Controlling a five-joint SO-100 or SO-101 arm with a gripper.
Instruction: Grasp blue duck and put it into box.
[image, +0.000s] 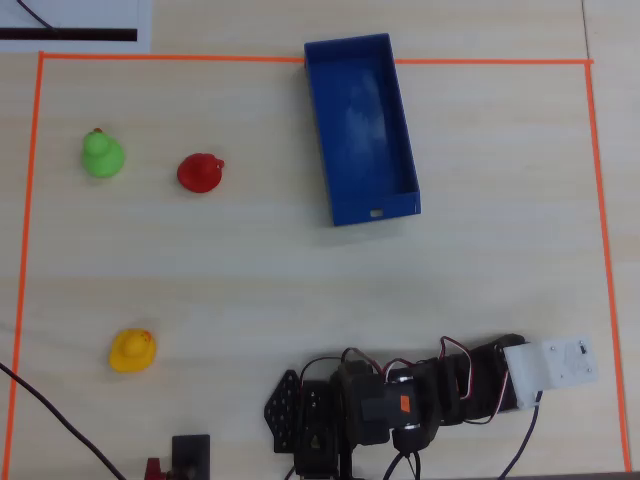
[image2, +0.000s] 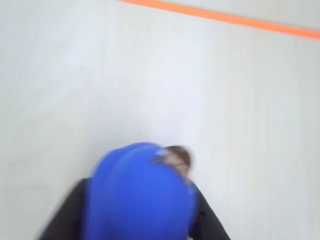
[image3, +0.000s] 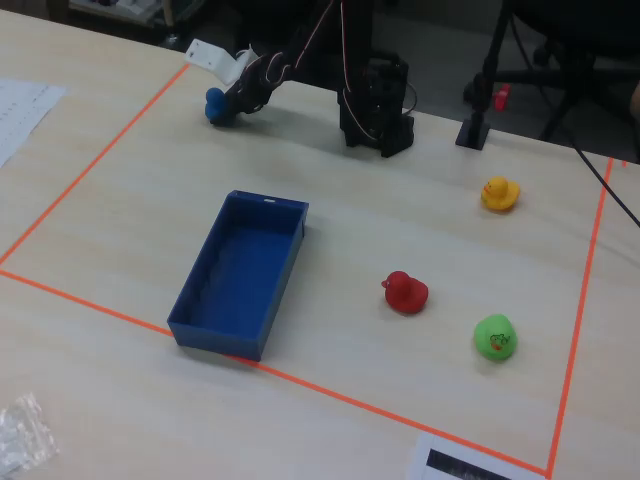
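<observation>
Filling the lower wrist view, the blue duck (image2: 140, 195) sat blurred between the dark fingers (image2: 65, 217) of the gripper (image3: 222, 105), clamped on it; its beak end aimed up-right in that view toward the orange tape line (image2: 225, 17). Long axis unclear through the blur. In the fixed view the duck was near the worktop's far left corner. The box (image: 360, 130) lay well apart, its long axis roughly along the right-hand tape line, the slotted short end facing the arm's edge of the worktop. The red duck (image: 200, 173), green duck (image: 102, 155) and yellow duck (image: 132, 350) stood toward the left edge in the overhead view.

No legible text anywhere. Green duck (image3: 494, 337) carries dark scribble, unreadable; paper sheet (image3: 470, 464) at bench edge shows a black bar, no readable chars.
</observation>
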